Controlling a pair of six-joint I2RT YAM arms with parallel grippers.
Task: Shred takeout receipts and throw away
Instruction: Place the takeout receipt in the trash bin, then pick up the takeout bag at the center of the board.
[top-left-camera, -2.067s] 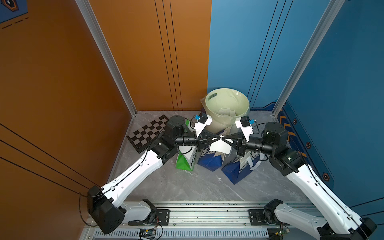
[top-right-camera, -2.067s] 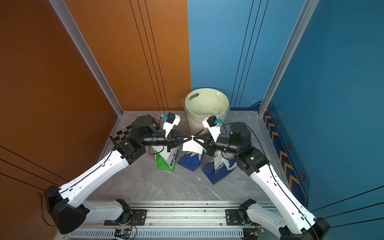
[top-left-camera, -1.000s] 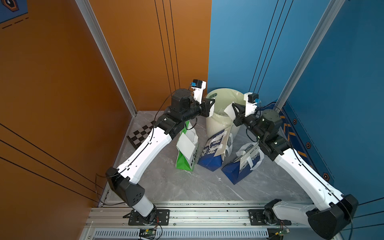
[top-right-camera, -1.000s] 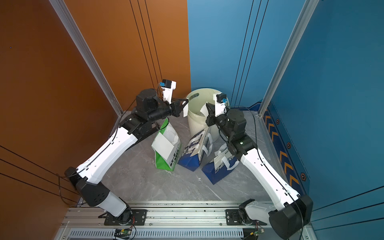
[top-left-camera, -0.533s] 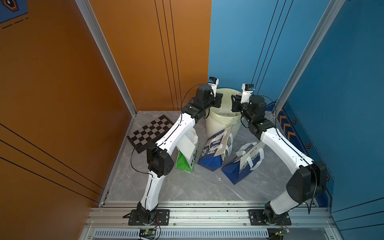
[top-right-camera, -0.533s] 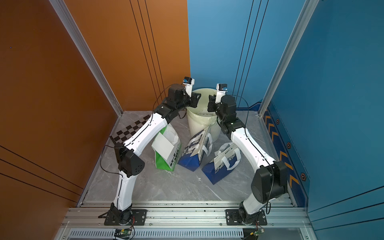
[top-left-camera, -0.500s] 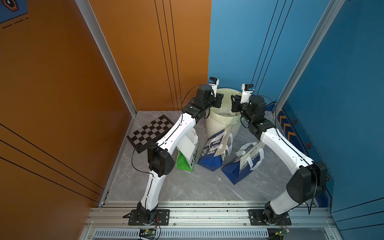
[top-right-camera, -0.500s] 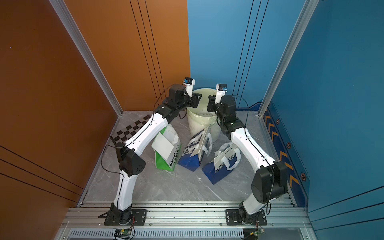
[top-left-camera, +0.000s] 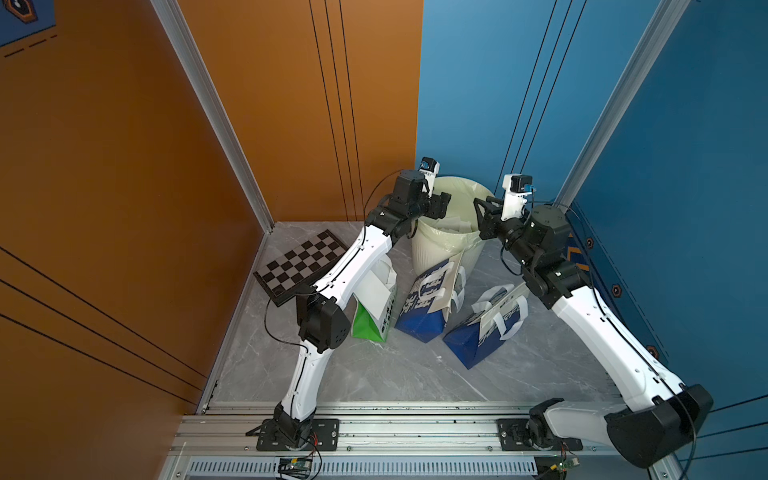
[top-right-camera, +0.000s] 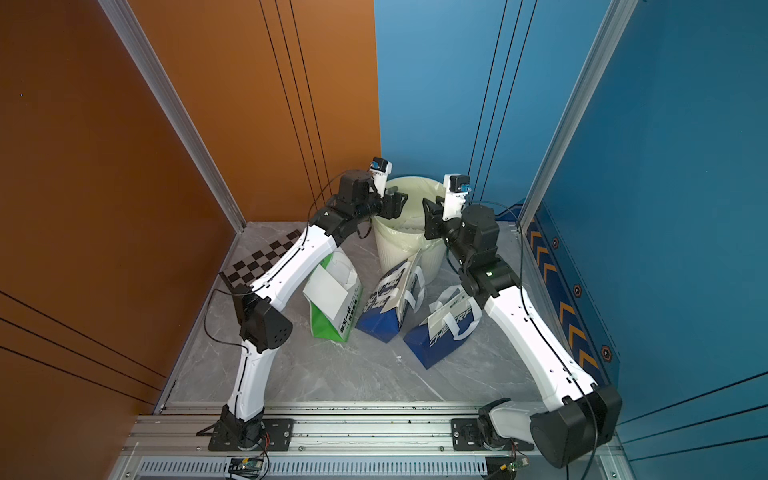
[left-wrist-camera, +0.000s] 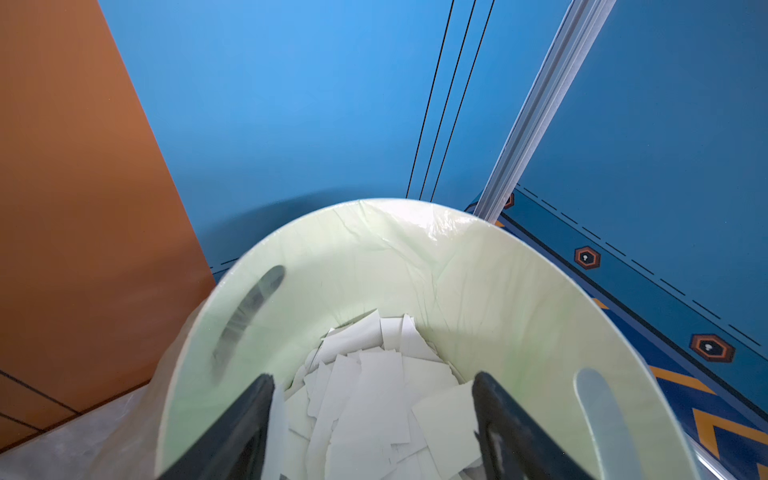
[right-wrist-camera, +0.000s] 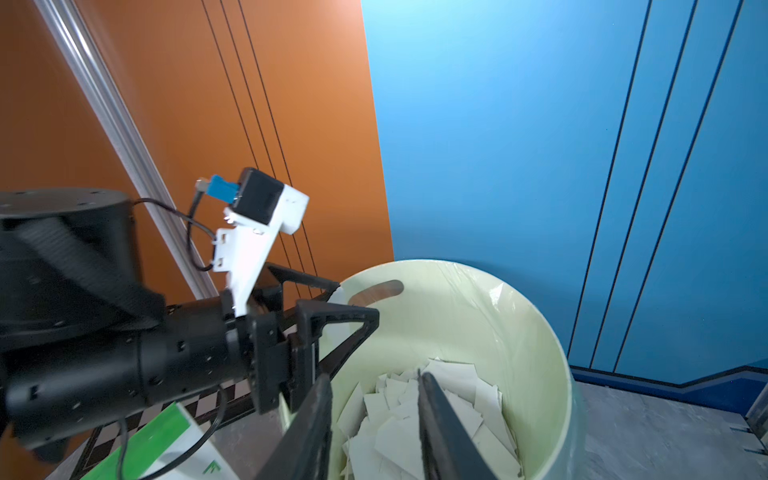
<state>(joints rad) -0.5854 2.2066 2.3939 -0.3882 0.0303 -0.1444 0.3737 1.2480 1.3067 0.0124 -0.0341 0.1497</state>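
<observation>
The left end effector (left-wrist-camera: 372, 376) hangs over a pale green bin (left-wrist-camera: 478, 266), its two black fingers (left-wrist-camera: 249, 415) spread wide with nothing between them. Below, torn white receipt pieces (left-wrist-camera: 370, 415) lie heaped inside the bin's thin plastic liner (left-wrist-camera: 440, 224). Behind the bin stand a blue wall (left-wrist-camera: 291, 104) and an orange wall (left-wrist-camera: 75, 208).

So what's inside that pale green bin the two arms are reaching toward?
A pile of torn white paper pieces lies inside the bin, which has a thin plastic liner. The pile hides the bin's bottom and anything beneath it.
</observation>
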